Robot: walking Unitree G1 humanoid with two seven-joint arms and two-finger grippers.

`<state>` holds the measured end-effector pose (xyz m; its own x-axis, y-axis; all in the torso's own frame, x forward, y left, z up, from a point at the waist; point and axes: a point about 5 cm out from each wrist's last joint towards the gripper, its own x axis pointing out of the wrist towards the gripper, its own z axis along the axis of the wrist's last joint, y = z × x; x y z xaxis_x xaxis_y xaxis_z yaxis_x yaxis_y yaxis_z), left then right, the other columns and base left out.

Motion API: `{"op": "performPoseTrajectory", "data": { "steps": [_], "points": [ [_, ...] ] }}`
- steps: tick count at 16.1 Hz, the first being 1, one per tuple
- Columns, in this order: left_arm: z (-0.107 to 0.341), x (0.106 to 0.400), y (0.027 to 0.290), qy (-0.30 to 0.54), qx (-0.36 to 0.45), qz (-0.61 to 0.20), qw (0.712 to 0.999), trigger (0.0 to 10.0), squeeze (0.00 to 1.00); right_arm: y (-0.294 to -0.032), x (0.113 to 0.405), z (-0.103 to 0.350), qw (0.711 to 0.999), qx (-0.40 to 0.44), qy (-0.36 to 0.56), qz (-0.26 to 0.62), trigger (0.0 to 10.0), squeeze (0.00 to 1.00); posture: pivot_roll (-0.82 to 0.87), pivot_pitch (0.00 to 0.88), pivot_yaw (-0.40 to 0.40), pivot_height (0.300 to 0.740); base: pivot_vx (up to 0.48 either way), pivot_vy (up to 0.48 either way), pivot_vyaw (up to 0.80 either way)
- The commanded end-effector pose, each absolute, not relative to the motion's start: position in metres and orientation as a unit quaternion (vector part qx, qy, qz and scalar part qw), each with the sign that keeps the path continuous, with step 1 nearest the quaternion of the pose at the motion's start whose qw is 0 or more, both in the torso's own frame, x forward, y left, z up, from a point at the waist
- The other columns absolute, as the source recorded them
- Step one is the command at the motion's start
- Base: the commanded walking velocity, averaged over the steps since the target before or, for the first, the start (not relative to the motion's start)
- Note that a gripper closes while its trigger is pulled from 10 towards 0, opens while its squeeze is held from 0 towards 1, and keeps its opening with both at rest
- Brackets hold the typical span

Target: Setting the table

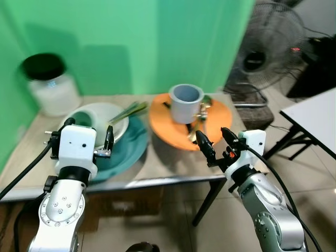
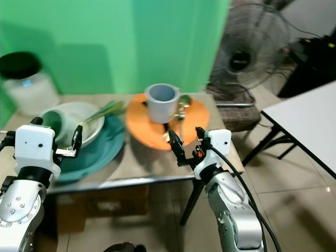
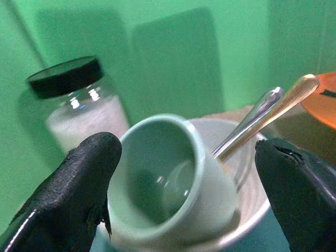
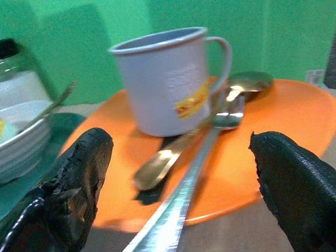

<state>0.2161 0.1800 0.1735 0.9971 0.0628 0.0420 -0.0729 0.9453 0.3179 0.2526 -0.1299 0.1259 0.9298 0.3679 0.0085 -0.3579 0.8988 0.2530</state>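
A pale green cup [image 3: 163, 178] lies tipped on its side in a white bowl [image 1: 113, 116], which rests on a teal plate [image 1: 134, 144]. Two spoon handles [image 3: 262, 113] lean out of the bowl. My left gripper [image 1: 88, 134] stands open just in front of the cup, one finger on each side of it, touching nothing. A grey-blue mug [image 1: 186, 102] stands upright on an orange plate [image 1: 218, 113] with several pieces of cutlery [image 4: 210, 131] beside it. My right gripper [image 1: 216, 142] is open at the plate's near rim, well higher than the cutlery handles.
A glass jar [image 1: 50, 84] with a black lid stands at the table's back left, against a green wall. A floor fan [image 1: 268, 47] is behind the table's right end. A white table [image 1: 315, 118] juts in at the right. The table's front edge [image 1: 157, 181] is below both grippers.
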Motion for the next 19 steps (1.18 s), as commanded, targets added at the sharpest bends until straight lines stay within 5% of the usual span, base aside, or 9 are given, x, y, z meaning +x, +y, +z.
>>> {"op": "performPoseTrajectory", "data": {
  "steps": [1,6,15,19],
  "points": [
    [0.178,0.216,0.174,-0.026,0.163,0.025,0.986,10.0,0.00,-0.142,0.254,0.129,0.980,0.118,0.009,0.160,10.0,0.00,0.09,0.030,-0.036,0.740,0.000,-0.480,0.00],
    [0.180,0.220,0.177,-0.032,0.164,0.029,0.986,10.0,0.00,-0.143,0.255,0.131,0.980,0.120,0.003,0.159,10.0,0.00,0.09,0.018,-0.021,0.740,0.000,-0.480,0.00],
    [0.173,0.223,0.202,-0.007,0.120,0.115,0.986,10.0,0.00,-0.121,0.267,0.129,0.977,0.084,0.025,0.193,10.0,0.00,0.11,0.037,-0.073,0.740,0.000,0.000,0.00],
    [0.165,0.218,0.196,0.016,0.110,0.096,0.989,10.0,0.00,-0.146,0.259,0.121,0.988,0.077,0.037,0.132,10.0,0.00,0.06,0.031,-0.041,0.740,0.000,0.000,0.00]
  ]
}}
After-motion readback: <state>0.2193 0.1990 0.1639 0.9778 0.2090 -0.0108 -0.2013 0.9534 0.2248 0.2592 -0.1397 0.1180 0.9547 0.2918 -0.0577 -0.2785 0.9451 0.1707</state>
